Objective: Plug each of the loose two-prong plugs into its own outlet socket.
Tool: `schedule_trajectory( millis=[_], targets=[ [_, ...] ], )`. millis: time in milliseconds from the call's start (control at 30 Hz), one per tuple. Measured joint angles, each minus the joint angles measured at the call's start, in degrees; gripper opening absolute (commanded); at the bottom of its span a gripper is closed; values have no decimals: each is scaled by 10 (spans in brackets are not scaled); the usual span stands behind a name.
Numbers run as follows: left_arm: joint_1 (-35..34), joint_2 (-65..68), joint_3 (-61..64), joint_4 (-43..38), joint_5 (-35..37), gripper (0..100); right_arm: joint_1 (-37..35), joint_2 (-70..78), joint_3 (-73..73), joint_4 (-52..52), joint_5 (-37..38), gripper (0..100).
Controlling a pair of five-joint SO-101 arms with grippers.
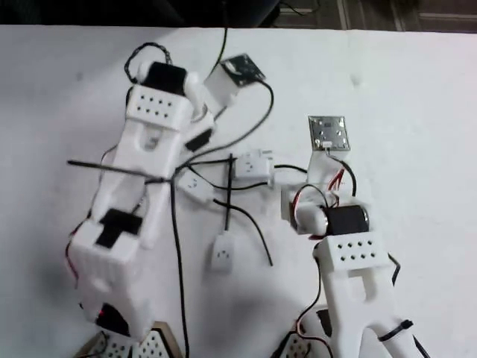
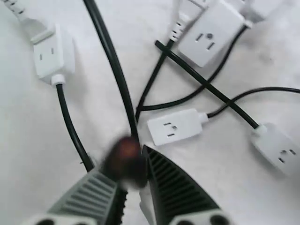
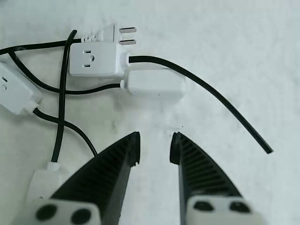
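My left gripper [image 2: 129, 164] is down among the cords, shut around a dark blurred thing where a thick black cable [image 2: 112, 65] ends. White outlet sockets lie around it: one [image 2: 176, 126] just ahead of the fingertips, others further off [image 2: 51, 54] [image 2: 208, 37] [image 2: 279, 150]. My right gripper [image 3: 154, 147] is open over bare table with nothing between its fingers. Ahead of it lie a white socket [image 3: 93, 58] and, beside it, a loose white two-prong plug [image 3: 115, 33] with bare prongs. In the high view the sockets [image 1: 253, 164] [image 1: 222, 252] sit between the arms.
Thin black cords [image 3: 61, 93] cross one another between the sockets; one ends in a cut tip [image 3: 268, 150]. The left arm [image 1: 149, 149] and right arm [image 1: 350, 253] flank the tangle. A white block [image 3: 152, 84] lies against the socket.
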Motion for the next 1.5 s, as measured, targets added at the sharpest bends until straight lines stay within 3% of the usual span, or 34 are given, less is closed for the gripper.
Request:
schedule_trajectory(
  millis=[267,500,567,767,1000,1233,1500],
  targets=[
    [76,-277,262,-11,35,21,48,0,-1,0,0,112],
    [123,-383,451,-96,81,28,46,0,-1,0,0,112],
    [141,-405,490,-116,91,74,46,0,-1,0,0,115],
    [169,-508,529,-120,127,336,47,0,-1,0,0,115],
    [95,-654,529,-118,169,347,46,0,-1,0,25,116],
    [-52,-751,578,-104,171,347,44,0,-6,14,28,116],
    [-225,-911,790,-183,146,347,-115,0,-55,115,-24,116]
  ],
)
